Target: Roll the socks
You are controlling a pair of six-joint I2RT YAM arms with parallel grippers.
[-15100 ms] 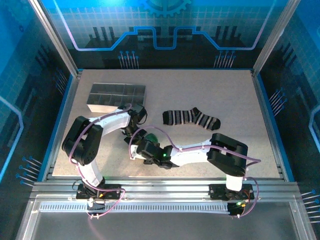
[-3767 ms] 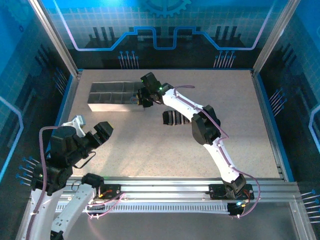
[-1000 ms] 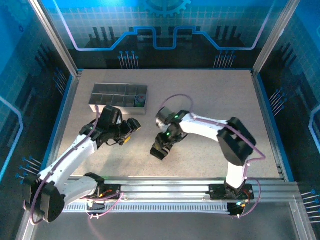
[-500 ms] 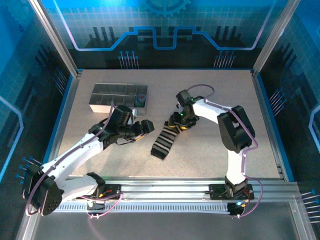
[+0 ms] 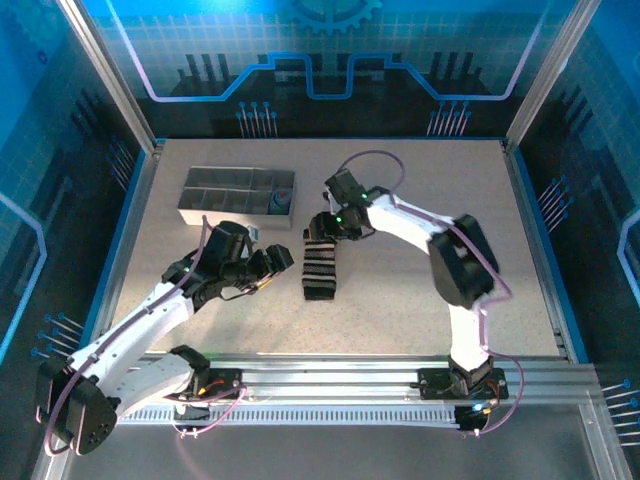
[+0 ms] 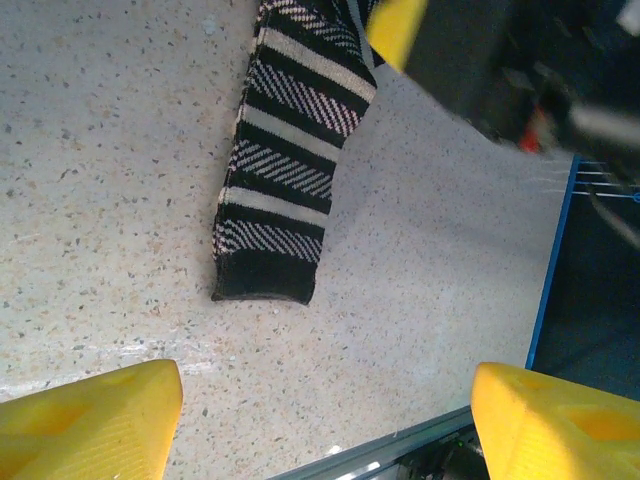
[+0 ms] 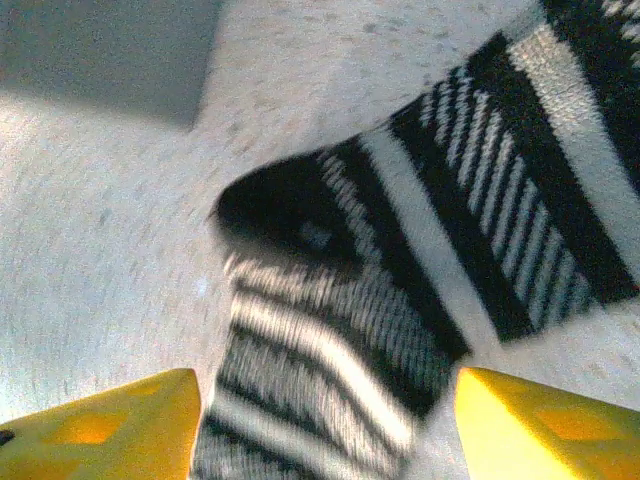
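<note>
Just under right claw [image 5: 322, 230] — striped sock [image 5: 321, 270], far end; left claw [image 5: 275, 268] beside.

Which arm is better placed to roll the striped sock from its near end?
Probably left: the left gripper, open, faces the sock at its near end; the right gripper hovers over its far end.

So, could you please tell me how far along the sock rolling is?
Done, apparently: a dark bundle sits in the grey tray's right-end compartment, probably the first sock rolled. In hand: the striped sock lies stretched out and unrolled, the right end effector open over its far end, the left end effector open beside it. Left: rolling it.
</note>
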